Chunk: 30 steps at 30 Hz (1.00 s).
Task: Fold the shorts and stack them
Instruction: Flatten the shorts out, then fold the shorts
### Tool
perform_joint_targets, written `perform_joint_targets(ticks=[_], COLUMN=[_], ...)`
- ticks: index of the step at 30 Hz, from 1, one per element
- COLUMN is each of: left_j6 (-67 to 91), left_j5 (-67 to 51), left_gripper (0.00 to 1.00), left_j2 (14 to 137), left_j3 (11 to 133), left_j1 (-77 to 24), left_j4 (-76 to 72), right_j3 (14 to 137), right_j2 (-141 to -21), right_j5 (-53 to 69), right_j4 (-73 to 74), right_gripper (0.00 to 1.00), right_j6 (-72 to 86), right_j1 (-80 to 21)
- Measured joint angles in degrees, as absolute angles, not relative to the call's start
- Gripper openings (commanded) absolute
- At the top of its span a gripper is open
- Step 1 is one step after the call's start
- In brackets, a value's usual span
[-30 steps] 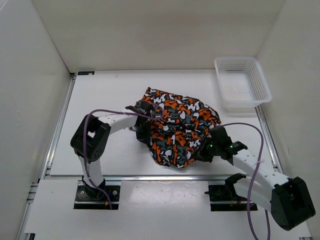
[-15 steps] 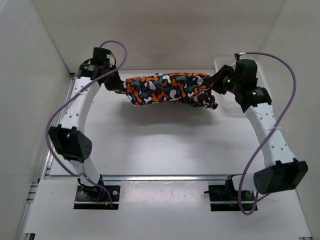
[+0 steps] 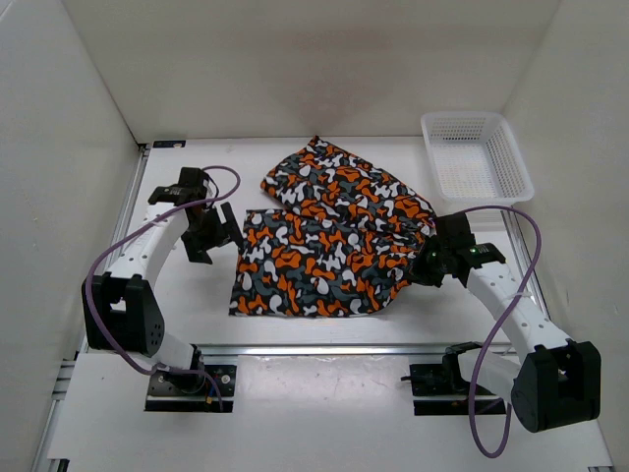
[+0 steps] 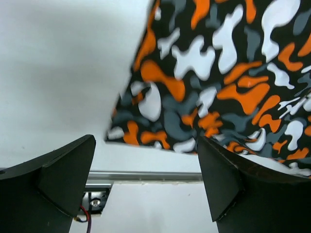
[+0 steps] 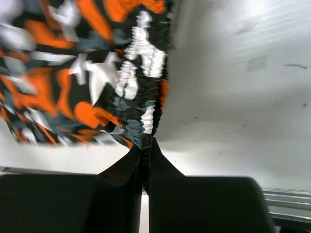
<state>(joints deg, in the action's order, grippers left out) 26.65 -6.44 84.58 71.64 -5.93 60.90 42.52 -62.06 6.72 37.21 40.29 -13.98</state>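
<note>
The soft fabric shorts (image 3: 329, 251), blotched orange, black, grey and white, lie spread mostly flat on the smooth white surface (image 3: 187, 295). The right hand (image 3: 429, 267) pinches their puckered elastic waistband (image 5: 146, 102). The left hand (image 3: 216, 238) gapes wide, empty, beside their left edge.

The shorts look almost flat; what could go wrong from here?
The right gripper pinches only the waistband edge of the shorts; pulling could slip it free or rumple the cloth. The left gripper is open and off the fabric, so any tug would be one-sided and might skew the layout.
</note>
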Motion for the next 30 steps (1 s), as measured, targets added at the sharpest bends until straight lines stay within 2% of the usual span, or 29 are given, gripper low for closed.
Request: perform_joint_targets(ticks=[3, 5, 10, 16, 25, 27, 29, 30], left_j6=[28.4, 30.2, 37.5, 44.91, 53.45, 54.81, 55.83, 56.16], left_j5=[-6.44, -6.46, -7.03, -9.74, -11.46, -11.33, -10.9, -10.7], left_gripper=[0.87, 0.86, 0.98, 1.0, 1.0, 0.97, 0.85, 0.75], left_j2=[84.31, 82.63, 76.88, 75.09, 75.75, 76.62, 78.7, 79.88], left_j3=[67.7, 65.1, 54.08, 42.74, 39.48, 37.89, 37.41, 37.78], left_j1=[-6.9, -7.31, -7.62, -11.38, -21.28, -21.34, -21.43, -21.54], left_j4=[59.94, 58.81, 56.47, 54.43, 49.69, 48.23, 47.68, 47.75], right_j3=[42.96, 43.75, 44.88, 44.88, 44.88, 44.88, 44.88, 44.88], right_j2=[-62.26, -62.41, -63.24, -63.48, -63.48, -63.48, -63.46, -63.48], right_j5=[5.58, 5.15, 4.64, 4.49, 3.77, 3.73, 3.7, 3.53], right_j4=[37.21, 37.17, 36.64, 36.53, 36.58, 36.58, 36.6, 36.64], right_gripper=[0.0, 0.0, 0.0, 0.0, 0.0, 0.0, 0.0, 0.01], right_j6=[40.12, 40.05, 40.03, 40.07, 40.16, 40.32, 40.38, 40.42], right_j1=[-13.93, -13.93, -13.93, -13.87, -13.52, -13.52, -13.52, -13.52])
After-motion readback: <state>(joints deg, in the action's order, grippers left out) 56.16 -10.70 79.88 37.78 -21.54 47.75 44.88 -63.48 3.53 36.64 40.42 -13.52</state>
